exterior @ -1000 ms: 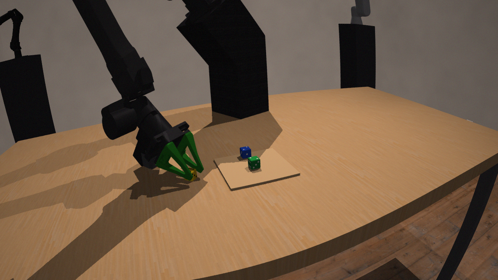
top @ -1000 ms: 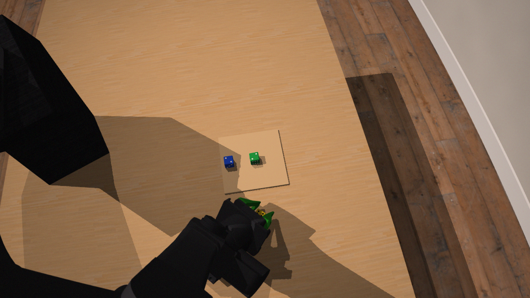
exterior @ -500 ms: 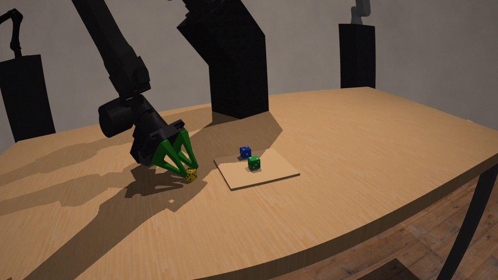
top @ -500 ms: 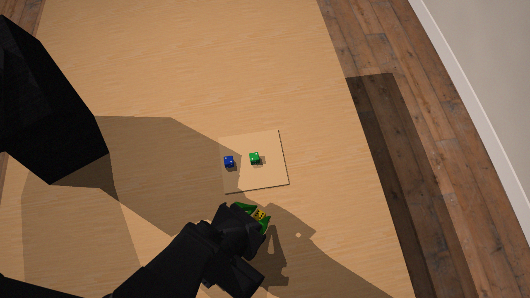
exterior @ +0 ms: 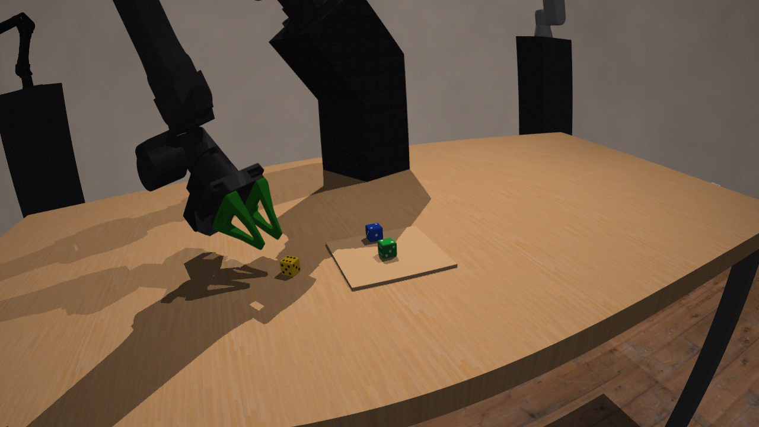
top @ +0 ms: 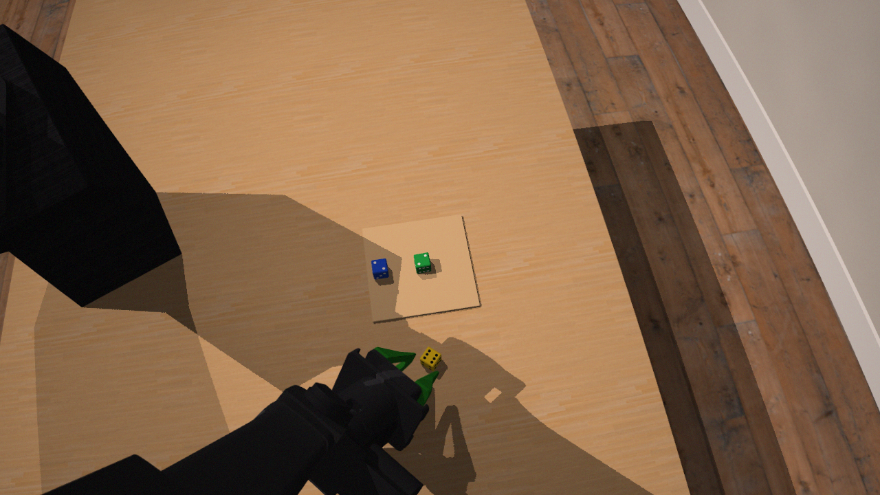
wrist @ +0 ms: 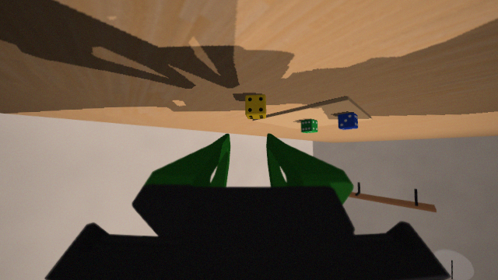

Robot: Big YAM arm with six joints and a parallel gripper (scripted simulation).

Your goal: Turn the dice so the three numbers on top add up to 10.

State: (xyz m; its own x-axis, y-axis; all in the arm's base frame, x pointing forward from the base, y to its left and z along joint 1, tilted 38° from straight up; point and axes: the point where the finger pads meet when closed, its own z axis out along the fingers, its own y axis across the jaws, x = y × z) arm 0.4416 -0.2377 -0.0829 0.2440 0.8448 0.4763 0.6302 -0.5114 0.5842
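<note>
A yellow die lies on the table beside the mat, six on top. The square mat lies flat. A green die stands near its middle, two on top. A blue die stands near the mat's edge toward the black pedestal, two on top. My gripper is open and empty. Its green fingertips are partly apart, above the table and close beside the yellow die, not around it.
The black pedestal stands on the table beyond the blue die. The mat's thin raised edge faces the yellow die, with a small gap between them. Arm shadows cross the table around the yellow die and part of the mat.
</note>
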